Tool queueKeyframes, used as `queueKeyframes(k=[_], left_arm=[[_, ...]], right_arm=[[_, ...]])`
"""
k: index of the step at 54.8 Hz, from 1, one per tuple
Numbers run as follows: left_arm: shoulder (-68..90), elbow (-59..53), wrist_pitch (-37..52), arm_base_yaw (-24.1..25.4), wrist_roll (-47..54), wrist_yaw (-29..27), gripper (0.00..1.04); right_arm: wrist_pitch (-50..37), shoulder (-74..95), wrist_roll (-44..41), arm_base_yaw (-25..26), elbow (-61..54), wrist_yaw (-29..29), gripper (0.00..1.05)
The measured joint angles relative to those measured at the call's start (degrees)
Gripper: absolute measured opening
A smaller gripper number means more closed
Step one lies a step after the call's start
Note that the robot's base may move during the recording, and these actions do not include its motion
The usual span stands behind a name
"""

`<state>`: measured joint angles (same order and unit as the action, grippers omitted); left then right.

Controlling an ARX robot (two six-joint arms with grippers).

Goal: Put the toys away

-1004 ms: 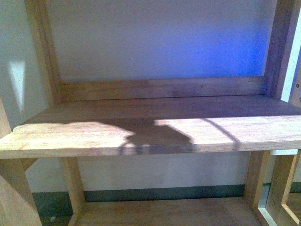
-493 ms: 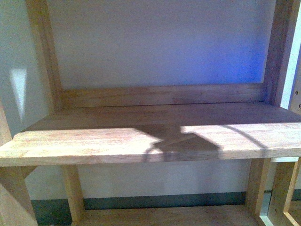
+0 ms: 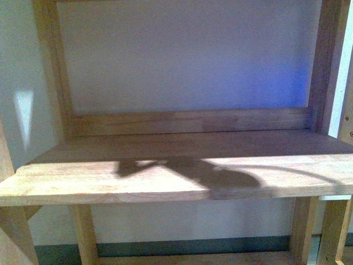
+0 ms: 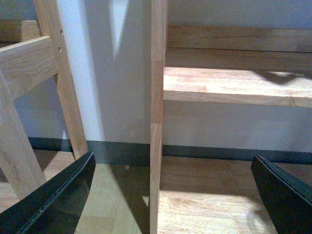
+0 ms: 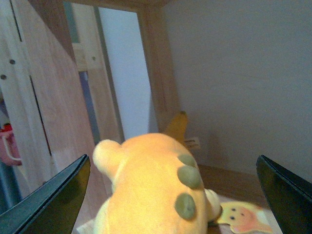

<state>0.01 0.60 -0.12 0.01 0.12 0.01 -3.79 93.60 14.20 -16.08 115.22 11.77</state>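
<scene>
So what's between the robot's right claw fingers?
In the right wrist view, the orange-yellow plush animal sits between the right gripper's two dark, wide-apart fingers. Whether they touch it cannot be told.

Orange-yellow plush animal (image 5: 151, 190) lies on a wooden shelf (image 5: 234, 183).

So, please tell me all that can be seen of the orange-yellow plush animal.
The plush animal shows only in the right wrist view. It looks soft, orange-yellow and rounded, with dull green-grey oval spots along its back, a rounded lump on one side and a darker pointed tip behind. It lies on a wooden surface between wooden shelf uprights, near a grey wall. A small flat yellow face piece lies beside it. The right pincer is open, its dark fingers wide apart and not touching the plush.
</scene>
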Motion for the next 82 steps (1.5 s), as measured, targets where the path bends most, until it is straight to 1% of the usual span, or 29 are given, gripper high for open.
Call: queueKeyframes(k=[8,11,16,21,24,33,39,45,49,56,64,71,72,74,75,77,79,82], left_arm=[[0.0,0.0,0.0,0.0,0.0,0.0,0.99],[0.0,0.0,0.0,0.0,0.0,0.0,0.99],[0.0,0.0,0.0,0.0,0.0,0.0,0.99],[0.0,0.0,-0.02,0.0,0.0,0.0,0.99],[0.0,0.0,0.0,0.0,0.0,0.0,0.99],[0.0,0.0,0.0,0.0,0.0,0.0,0.99],[0.0,0.0,0.0,0.0,0.0,-0.02,0.99],[0.0,0.0,0.0,0.0,0.02,0.0,0.99],[0.0,0.0,0.0,0.0,0.0,0.0,0.99],[0.0,0.0,0.0,0.0,0.0,0.0,0.99],[0.0,0.0,0.0,0.0,0.0,0.0,0.99],[0.0,0.0,0.0,0.0,0.0,0.0,0.99],[0.0,0.0,0.0,0.0,0.0,0.0,0.99],[0.0,0.0,0.0,0.0,0.0,0.0,0.99],[0.0,0.0,0.0,0.0,0.0,0.0,0.99],[0.0,0.0,0.0,0.0,0.0,-0.02,0.99],[0.0,0.0,-0.02,0.0,0.0,0.0,0.99],[0.0,0.0,0.0,0.0,0.0,0.0,0.99]], right_arm=[[-1.07,-7.1,-6.32,0.13,-9.68,-4.11,1.04],[-1.53,-11.17,-9.53,0.44,-14.84,-6.03,1.04],[-3.63,-17.31,-14.1,1.22,-22.64,-7.69,1.04],[-4.92,-25.03,-17.81,2.82,-32.06,-7.8,1.04],[-5.05,-27.82,-18.43,3.69,-35.41,-7.63,1.04],[-6.05,-36.65,-18.43,7.82,-46.18,-6.03,1.04],[-6.34,-43.21,-17.86,12.09,-54.18,-3.23,1.04],[-6.34,-48.83,-16.2,16.94,-60.92,-0.9,1.04],[-6.1,-53.79,-14.43,21.68,-67.06,1.7,1.04],[-5.7,-59.21,-11.23,26.58,-73.81,4.57,1.04],[-4.59,-64.37,-9.01,26.91,-79.62,3.82,1.04],[-4.28,-68.96,-8.92,24.39,-84.37,-0.2,1.04],[-2.89,-69.85,-9.4,23.3,-84.74,-1.99,1.03],[3.61,-71.52,-10.67,20.26,-84.48,-7.1,0.96],[8.0,-72.83,-11.28,18.38,-84.76,-9.51,0.91],[11.47,-74.44,-12.09,17.14,-86.09,-10.56,0.84],[11.96,-75.65,-12.63,16.65,-88.11,-10.84,0.78],[11.72,-76.54,-12.87,16.46,-89.96,-11.23,0.71]])
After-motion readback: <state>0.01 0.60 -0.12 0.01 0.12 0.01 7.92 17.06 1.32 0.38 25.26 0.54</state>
